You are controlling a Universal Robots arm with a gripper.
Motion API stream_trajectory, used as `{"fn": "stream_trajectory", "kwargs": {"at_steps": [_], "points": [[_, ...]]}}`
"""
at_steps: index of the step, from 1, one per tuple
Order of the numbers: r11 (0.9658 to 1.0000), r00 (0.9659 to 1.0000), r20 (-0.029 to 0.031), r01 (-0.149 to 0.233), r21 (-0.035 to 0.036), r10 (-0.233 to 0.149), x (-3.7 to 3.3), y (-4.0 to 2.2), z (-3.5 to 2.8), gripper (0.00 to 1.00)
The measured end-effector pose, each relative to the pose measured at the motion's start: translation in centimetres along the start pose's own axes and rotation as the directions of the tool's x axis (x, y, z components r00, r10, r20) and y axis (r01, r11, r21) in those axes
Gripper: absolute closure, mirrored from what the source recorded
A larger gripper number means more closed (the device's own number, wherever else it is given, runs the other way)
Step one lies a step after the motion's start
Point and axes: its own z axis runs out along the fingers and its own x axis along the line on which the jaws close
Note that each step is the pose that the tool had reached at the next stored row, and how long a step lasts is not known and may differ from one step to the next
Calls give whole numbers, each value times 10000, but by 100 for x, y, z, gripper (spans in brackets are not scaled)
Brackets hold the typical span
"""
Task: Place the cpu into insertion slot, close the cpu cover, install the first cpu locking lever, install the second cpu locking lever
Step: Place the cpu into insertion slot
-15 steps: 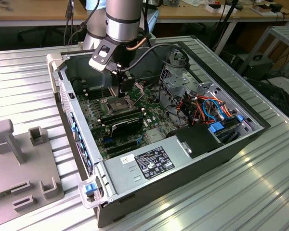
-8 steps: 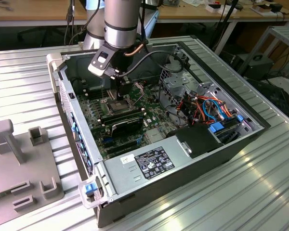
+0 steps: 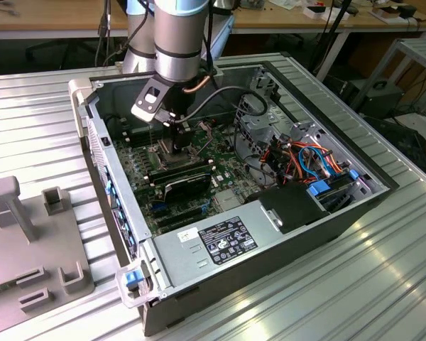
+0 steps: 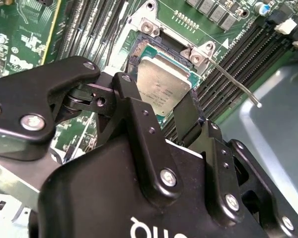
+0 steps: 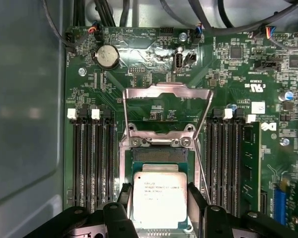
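Pinching cpu (image 5: pixel 159 201) by two opposite edges in claw (image 5: pixel 160 194), closed to chip width. Lying flat, straight ahead between fingers (image 5: pixel 125 194), over slot (image 5: pixel 159 154) in board (image 5: pixel 238 74), far strip of slot showing bare. Standing raised beyond slot: cover (image 5: pixel 166 91); lever (image 4: pixel 231 79) sticking out free. Hiding cpu's near edge behind claw body; seated or hovering, not telling apart.

The computer case (image 3: pixel 270 264) sits on the tabletop (image 3: pixel 326 298), with a fixture block (image 3: pixel 28 241) beside it at the exterior view's left. Inside the case, on the circuit board (image 5: pixel 238 74), the insertion slot (image 5: pixel 159 154) lies between two banks of memory slots (image 5: pixel 92 163). The cpu cover (image 5: pixel 166 89) lies open beyond the slot's hinge edge. The cpu (image 5: pixel 159 201) sits between the jaws, over part of the slot.
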Motion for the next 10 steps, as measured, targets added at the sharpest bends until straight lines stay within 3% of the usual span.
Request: {"fn": "stream_trajectory", "kwargs": {"at_steps": [5, 10], "points": [[10000, 10000, 1, 0, 0, 0, 2, 9, 90, 46], [10000, 10000, 2, -1, 2, 1, 2, 10, 109, 46]]}}
